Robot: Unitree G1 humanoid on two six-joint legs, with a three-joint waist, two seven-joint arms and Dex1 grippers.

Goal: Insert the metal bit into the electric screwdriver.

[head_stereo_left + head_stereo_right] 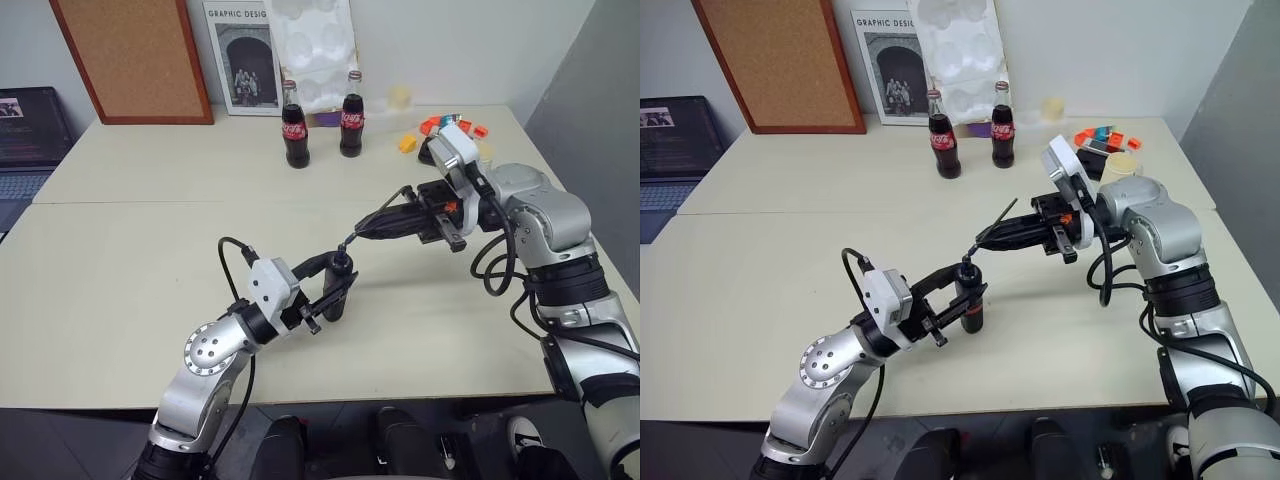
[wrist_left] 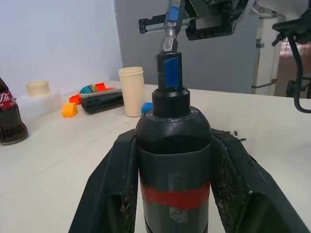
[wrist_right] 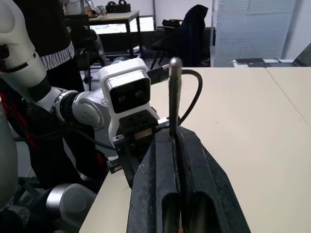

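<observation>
The electric screwdriver (image 1: pixel 335 290), black with a red band (image 2: pixel 174 198), stands upright just above the table, and my left gripper (image 1: pixel 333 298) is shut on its body. My right gripper (image 1: pixel 362 232) reaches in from the right, shut on the metal bit (image 1: pixel 1002 213), a thin grey rod held crosswise at the fingertips (image 3: pixel 165 145). In the left wrist view the bit (image 2: pixel 169 34) slants down onto the screwdriver's blue-marked tip (image 2: pixel 170 73), and its lower end meets the tip's mouth. How deep it sits there is hidden.
Two cola bottles (image 1: pixel 295 125) (image 1: pixel 351 120) stand at the back of the beige table (image 1: pixel 150 260). Orange and blue toys (image 1: pixel 440 125) and a cream cup (image 2: pixel 132 90) lie at the back right. A laptop (image 1: pixel 25 140) sits far left, with a cork board (image 1: pixel 135 55) and a poster behind.
</observation>
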